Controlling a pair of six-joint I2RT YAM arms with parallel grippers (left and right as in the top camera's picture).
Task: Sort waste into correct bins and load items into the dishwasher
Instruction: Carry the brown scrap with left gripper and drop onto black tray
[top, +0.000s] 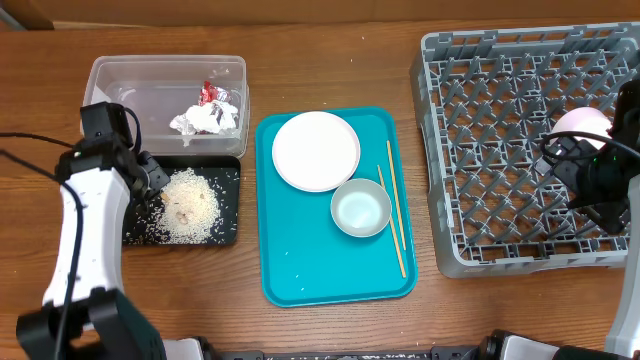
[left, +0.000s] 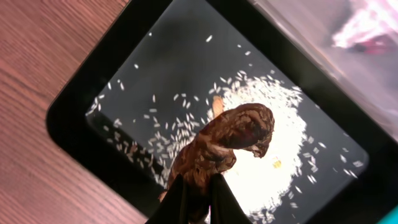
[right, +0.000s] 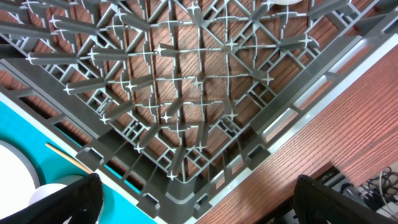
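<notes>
Brown food lump (left: 230, 140) is hanging pinched in my left hand (left: 198, 190), over the black tray (left: 74, 121) where the rice grains (left: 273, 118) are lying heaped. My right hand (right: 200, 202) is hovering spread wide over the grey dish rack (right: 186, 93) on the bench (top: 330, 40).

Light: bright, even, came from above; soft shadow lay under the grey dish rack (top: 432, 150).
Glare: rice pile (left: 280, 155) burned out white at left wrist.
Focus: clear tub (left: 329, 37) was blurred.

The teal tray's (top: 300, 265) bare lower half lies open for passage; upright pegs (top: 500, 110) crowd the dish rack (top: 437, 180).
</notes>
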